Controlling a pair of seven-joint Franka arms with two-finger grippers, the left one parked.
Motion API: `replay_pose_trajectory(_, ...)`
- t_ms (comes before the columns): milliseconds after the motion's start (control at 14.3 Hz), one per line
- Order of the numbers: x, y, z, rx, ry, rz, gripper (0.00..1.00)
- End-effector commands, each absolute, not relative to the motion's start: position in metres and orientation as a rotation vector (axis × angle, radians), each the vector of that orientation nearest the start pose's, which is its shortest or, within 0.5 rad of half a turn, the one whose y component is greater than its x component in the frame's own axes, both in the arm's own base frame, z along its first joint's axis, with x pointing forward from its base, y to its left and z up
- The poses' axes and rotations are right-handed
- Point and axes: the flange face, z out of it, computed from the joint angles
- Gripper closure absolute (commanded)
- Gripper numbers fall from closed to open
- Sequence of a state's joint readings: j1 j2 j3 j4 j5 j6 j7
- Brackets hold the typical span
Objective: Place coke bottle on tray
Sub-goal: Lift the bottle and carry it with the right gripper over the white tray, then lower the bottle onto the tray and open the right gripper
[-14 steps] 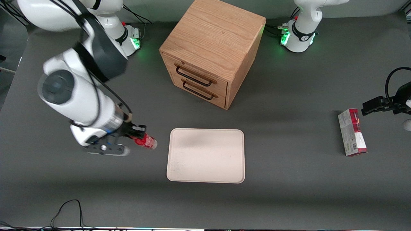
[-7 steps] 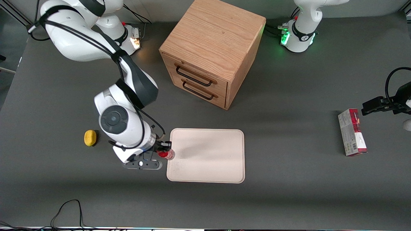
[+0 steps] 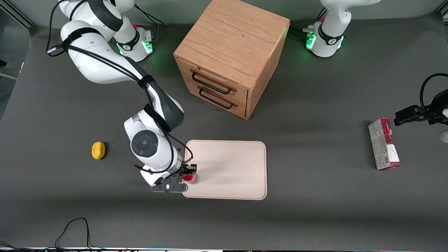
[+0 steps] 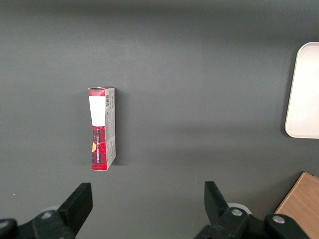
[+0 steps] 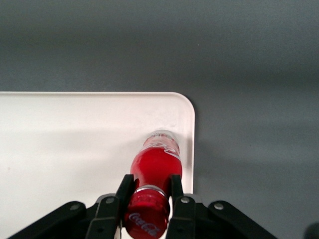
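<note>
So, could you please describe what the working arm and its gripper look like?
The working arm has glossy white shells with dark grey joint bands, a round grey cap, black cables along it and a green-lit base. Its gripper is black, with two slim black fingers.

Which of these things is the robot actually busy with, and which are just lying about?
In use:
- small red coke bottle with red cap, gripped in the end effector over the tray's corner
- large flat cream-white tray

Lying about:
- wooden two-drawer cabinet
- small yellow lemon-like object
- red-and-grey rectangular box

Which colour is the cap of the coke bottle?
Red, with white lettering. The right wrist view shows the coke bottle best, held in the end effector.
</note>
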State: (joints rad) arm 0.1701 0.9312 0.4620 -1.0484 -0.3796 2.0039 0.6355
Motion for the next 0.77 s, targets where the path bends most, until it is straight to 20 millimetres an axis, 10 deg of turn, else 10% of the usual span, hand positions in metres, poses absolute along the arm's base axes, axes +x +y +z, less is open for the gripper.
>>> replay_pose_trajectory(0, 0.714, 0.335, 0.322, -3.078, 0.094, -0.187, 0.86)
replay_pose_trajectory(70, 0.714, 0.337, 0.322, -3.076, 0.091, -0.2, 0.05)
replay_pose_trajectory(349, 0.713, 0.341, 0.332, -3.073, 0.104, -0.279, 0.0)
replay_pose_trajectory(698, 0.689, 0.293, 0.414, -3.138, 0.159, -0.227, 0.0)
